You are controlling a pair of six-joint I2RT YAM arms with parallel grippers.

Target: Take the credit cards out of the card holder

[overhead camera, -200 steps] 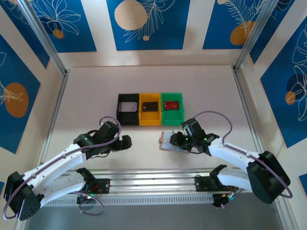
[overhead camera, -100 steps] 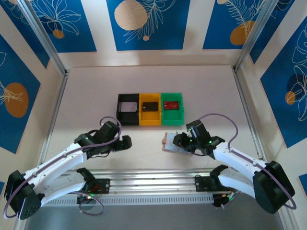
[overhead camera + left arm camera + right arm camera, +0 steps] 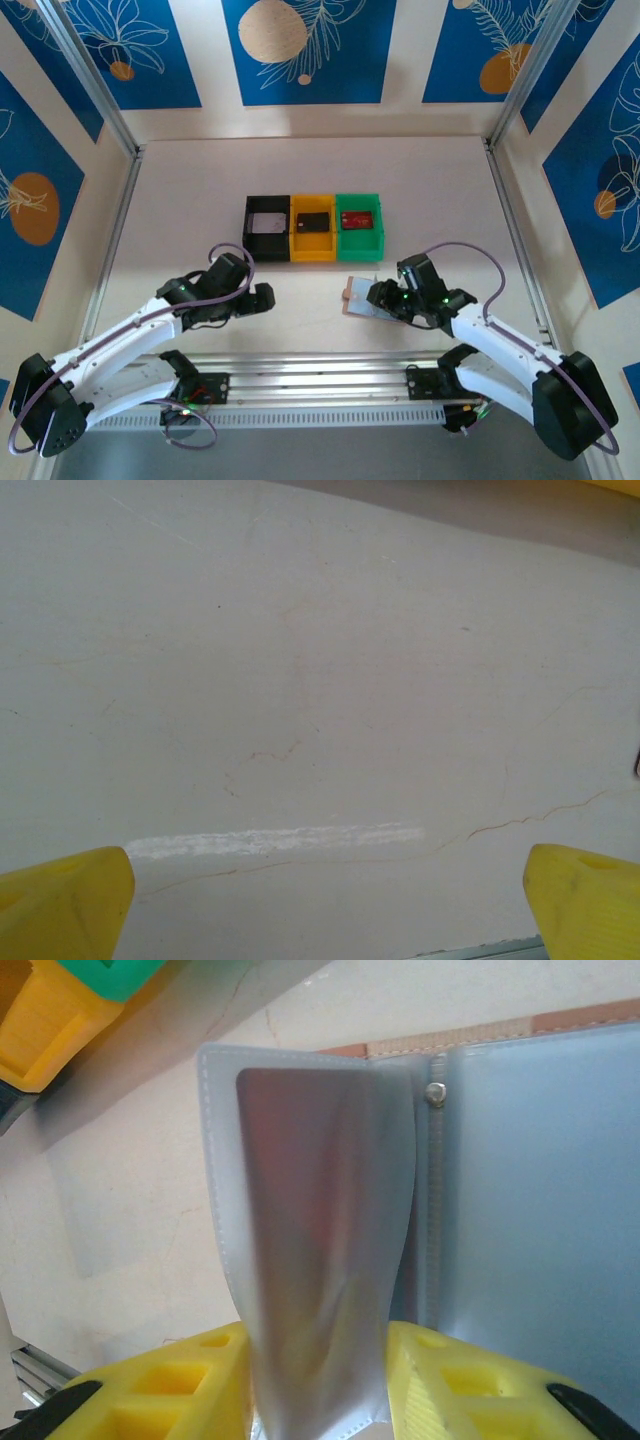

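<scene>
- Movement is noted at the right end effector (image 3: pixel 378 297): over the last second it has been carried a little to the right. The small tan-brown leather-like bifold card holder (image 3: pixel 354 297) has been drawn along with it across the pale tabletop (image 3: pixel 200 200).
- Its yellow fingers (image 3: pixel 190 1390) have been eased apart in that time. A translucent grey pocket flap (image 3: pixel 320 1220) stands bowed between them, and whether it is gripped or merely flanked cannot be told.
- The left end effector (image 3: pixel 262 298) has not been moved. It is spread wide over bare tabletop, well apart from the card holder.
- A pale grey-white card (image 3: pixel 266 222) lies in the black plastic bin (image 3: pixel 267 253), a dark card (image 3: pixel 313 221) in the yellow bin (image 3: pixel 313 251) and a red card (image 3: pixel 358 219) in the green bin (image 3: pixel 360 248). All are as before, so the task is judged to be at or near its end, with the flap probably being let go.
- From above, the layout is given, but the card holder is largely covered by the arm.
- In the right wrist view, the opened pale grey-blue panels and a small metal snap stud (image 3: pixel 434 1093) are made plain. A faint reddish cast is seen in the flap, and whether a card remains cannot be told.
</scene>
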